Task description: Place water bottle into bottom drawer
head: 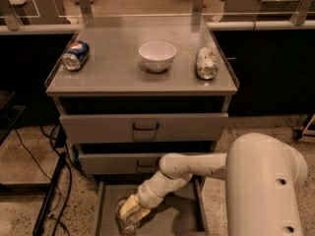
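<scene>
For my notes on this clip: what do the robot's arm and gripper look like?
The arm is smooth, glossy white. It is built of rounded tubular segments growing out of a big bulbous housing with two small dark holes. No cables or markings show. The gripper, low over the bottom drawer, is pale yellowish-tan.

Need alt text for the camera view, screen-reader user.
The robot arm's end effector is down in the open bottom drawer, at the clear water bottle near its front left. The cabinet top holds a blue Pepsi can at left, a white bowl in the middle, a silver-green can at right.
</scene>
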Controlling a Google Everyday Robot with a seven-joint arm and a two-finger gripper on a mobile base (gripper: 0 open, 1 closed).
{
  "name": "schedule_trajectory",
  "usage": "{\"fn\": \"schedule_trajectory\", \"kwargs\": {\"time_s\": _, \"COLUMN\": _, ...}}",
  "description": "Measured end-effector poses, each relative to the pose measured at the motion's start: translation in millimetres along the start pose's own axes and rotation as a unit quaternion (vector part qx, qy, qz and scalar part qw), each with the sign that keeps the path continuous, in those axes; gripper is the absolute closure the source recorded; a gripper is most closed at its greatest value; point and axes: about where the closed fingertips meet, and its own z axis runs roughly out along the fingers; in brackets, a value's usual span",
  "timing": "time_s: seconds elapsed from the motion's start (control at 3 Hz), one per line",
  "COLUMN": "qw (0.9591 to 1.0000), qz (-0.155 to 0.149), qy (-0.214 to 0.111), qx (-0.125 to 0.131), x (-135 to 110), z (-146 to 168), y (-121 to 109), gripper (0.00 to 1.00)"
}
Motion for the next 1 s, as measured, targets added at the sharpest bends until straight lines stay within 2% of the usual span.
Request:
{"fn": "schedule_trajectory", "kwargs": {"time_s": 0.33, "qw": 0.9981, "qz": 0.043, "qy": -0.044, "qx": 0.006, "x": -4.5, "z": -0.7, "y": -22.3, "gripper": 1.0}}
{"fn": "schedule_trajectory", "kwargs": {"time_s": 0.67, "qw": 0.9981, "qz": 0.043, "qy": -0.044, "qx": 0.006, "x": -4.7, "z": -0.6, "y": -22.3, "gripper": 1.0}}
{"fn": "schedule_trajectory", "kwargs": {"time_s": 1.0, "qw": 0.9972, "qz": 0.051, "qy": -0.055, "qx": 0.006, "x": -17.4, "z": 5.7, "y": -30.7, "gripper": 1.0}}
